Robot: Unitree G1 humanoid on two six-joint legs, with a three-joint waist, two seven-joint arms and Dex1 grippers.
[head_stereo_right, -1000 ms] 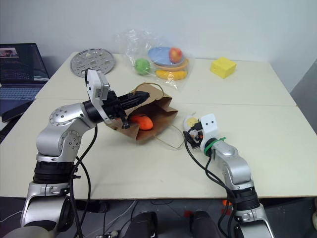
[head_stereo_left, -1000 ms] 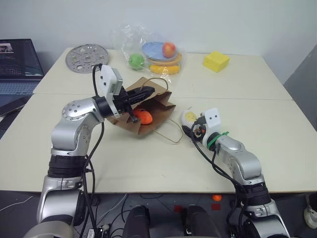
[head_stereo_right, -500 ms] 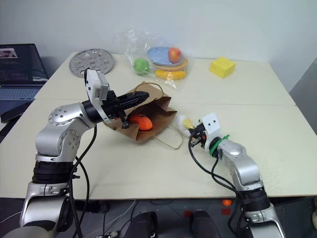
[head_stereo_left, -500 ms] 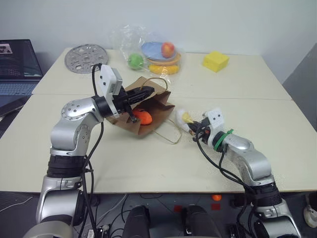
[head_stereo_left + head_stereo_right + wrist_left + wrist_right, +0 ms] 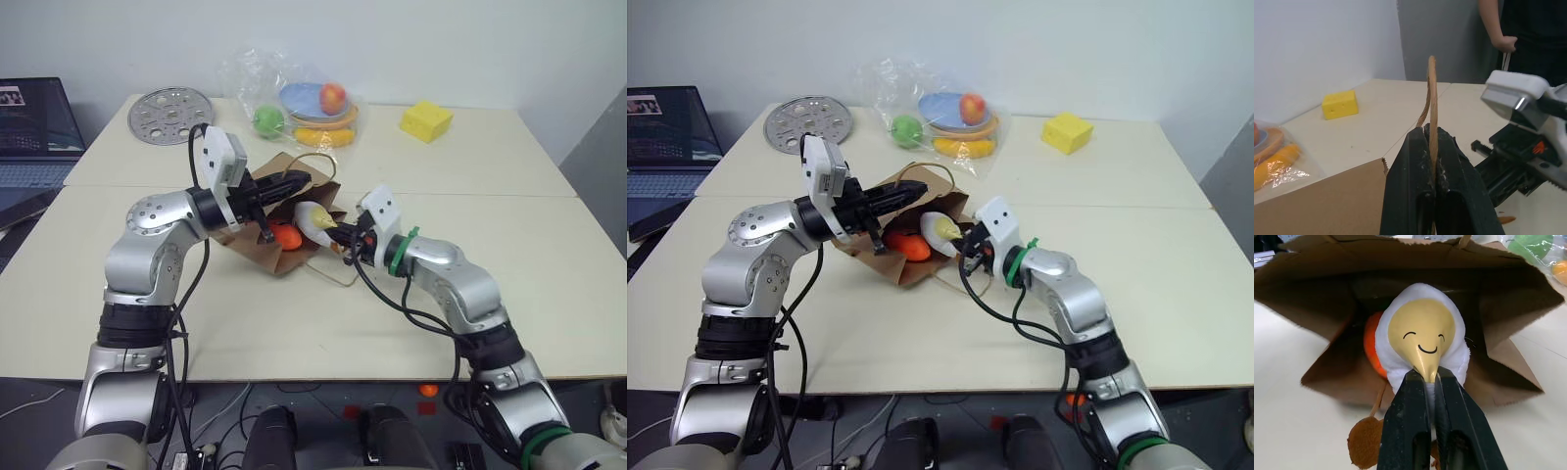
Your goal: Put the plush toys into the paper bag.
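Note:
The brown paper bag [image 5: 284, 259] lies on its side on the table, mouth toward my right arm. My left gripper [image 5: 299, 180] is shut on its upper cord handle [image 5: 1431, 98] and holds the top lip raised. The orange carrot plush [image 5: 285, 235] rests inside the bag. My right gripper [image 5: 338, 238] is shut on the white egg plush [image 5: 1420, 333] with its yellow smiling face. It holds the egg just above the table at the bag's mouth, in front of the carrot [image 5: 1370, 345].
A clear plastic bag [image 5: 304, 103] with shiny fruit and plates sits at the back of the table. A yellow block [image 5: 426, 121] lies to its right, a perforated metal disc [image 5: 171, 114] to its left. A laptop [image 5: 34, 127] stands far left. A person [image 5: 1498, 29] stands beyond the table.
My right gripper closed on the egg plush, lifted it off the table and carried it left to the bag's mouth. The left gripper kept still on the handle.

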